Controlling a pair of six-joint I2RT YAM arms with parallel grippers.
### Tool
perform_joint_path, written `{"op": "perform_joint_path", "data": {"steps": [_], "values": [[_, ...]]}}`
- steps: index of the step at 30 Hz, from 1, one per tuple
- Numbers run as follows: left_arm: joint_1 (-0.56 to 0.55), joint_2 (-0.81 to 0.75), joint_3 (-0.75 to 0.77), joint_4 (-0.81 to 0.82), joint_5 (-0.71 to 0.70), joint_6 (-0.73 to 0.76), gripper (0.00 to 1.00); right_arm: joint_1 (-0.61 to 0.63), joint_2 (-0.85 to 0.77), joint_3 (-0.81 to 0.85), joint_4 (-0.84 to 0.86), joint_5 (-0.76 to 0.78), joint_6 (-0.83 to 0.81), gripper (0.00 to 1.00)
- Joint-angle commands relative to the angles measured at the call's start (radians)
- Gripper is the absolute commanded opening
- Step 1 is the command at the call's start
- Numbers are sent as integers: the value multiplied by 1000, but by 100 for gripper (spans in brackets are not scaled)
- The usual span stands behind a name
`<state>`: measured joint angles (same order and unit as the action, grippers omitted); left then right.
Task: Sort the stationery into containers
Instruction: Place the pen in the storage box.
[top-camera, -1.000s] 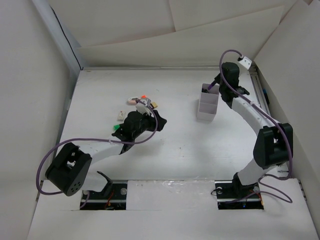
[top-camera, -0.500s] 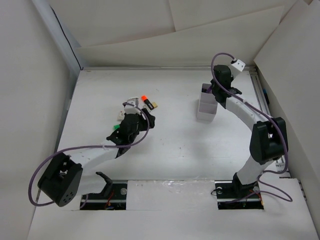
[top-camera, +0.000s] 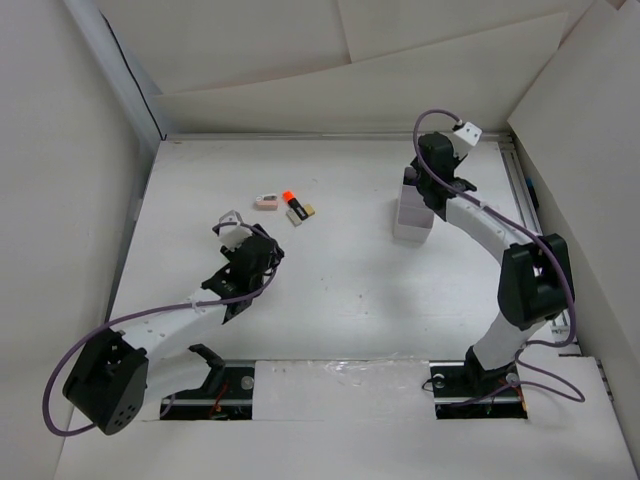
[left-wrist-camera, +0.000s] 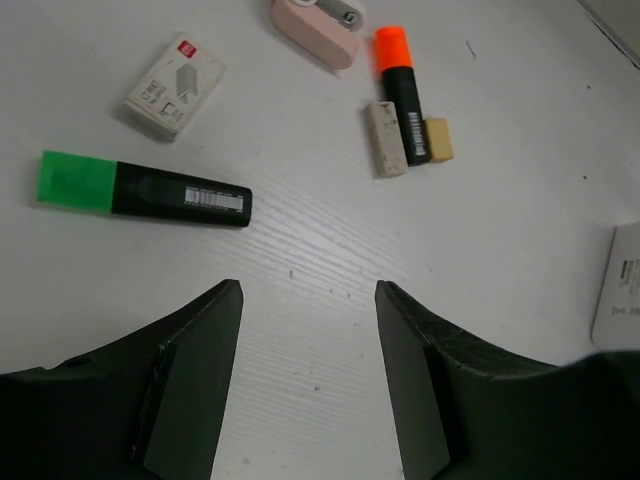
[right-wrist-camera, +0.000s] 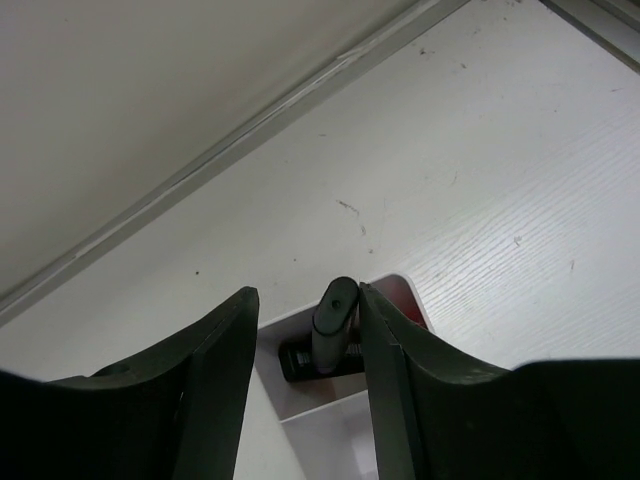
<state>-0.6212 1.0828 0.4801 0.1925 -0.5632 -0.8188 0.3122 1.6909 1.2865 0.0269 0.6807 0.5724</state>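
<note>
The left wrist view shows loose stationery on the table: a black marker with a green end (left-wrist-camera: 145, 190), a black marker with an orange end (left-wrist-camera: 400, 90), a beige eraser (left-wrist-camera: 385, 140), a small tan block (left-wrist-camera: 438, 140) and a pink piece (left-wrist-camera: 315, 30). My left gripper (left-wrist-camera: 308, 300) hangs open just short of them, nothing between its fingers. From above, the orange marker (top-camera: 293, 205) lies beyond my left gripper (top-camera: 262, 248). My right gripper (right-wrist-camera: 305, 300) is open above the white container (right-wrist-camera: 330, 420). A black marker (right-wrist-camera: 333, 325) stands in it, leaning on the right finger, over another marker (right-wrist-camera: 300, 362).
A small white printed box (left-wrist-camera: 175, 85) lies beside the green-ended marker. A white labelled object (left-wrist-camera: 620, 290) shows at the right edge of the left wrist view. The container (top-camera: 410, 228) stands at the back right, below my right gripper (top-camera: 422, 190). White walls enclose the table.
My left arm has drawn back toward the near left, uncovering the pile. My right gripper has moved left over the container and opened; the black marker now stands inside.
</note>
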Motion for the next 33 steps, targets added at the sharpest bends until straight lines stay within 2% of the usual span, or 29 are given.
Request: {"op": "perform_joint_path", "data": {"steps": [1, 9, 14, 19, 25, 28, 33], "values": [[3, -27, 9, -91, -78, -79, 53, 10, -36, -9, 25, -3, 4, 51], [3, -27, 18, -220, -124, -204, 64, 28, -115, -68, 25, -49, 23, 54], [12, -5, 28, -242, -145, -240, 69, 28, -160, -98, 25, -85, 32, 56], [184, 72, 18, -139, 80, -209, 69, 18, -169, -107, 25, -127, 32, 59], [184, 14, 17, -163, 36, -209, 67, 18, -223, -130, 25, -203, 41, 60], [184, -23, 8, -174, 25, -218, 70, 28, -246, -151, 25, -239, 50, 60], [193, 9, 9, -185, 3, -256, 70, 91, -258, -173, 25, -259, 60, 60]]}}
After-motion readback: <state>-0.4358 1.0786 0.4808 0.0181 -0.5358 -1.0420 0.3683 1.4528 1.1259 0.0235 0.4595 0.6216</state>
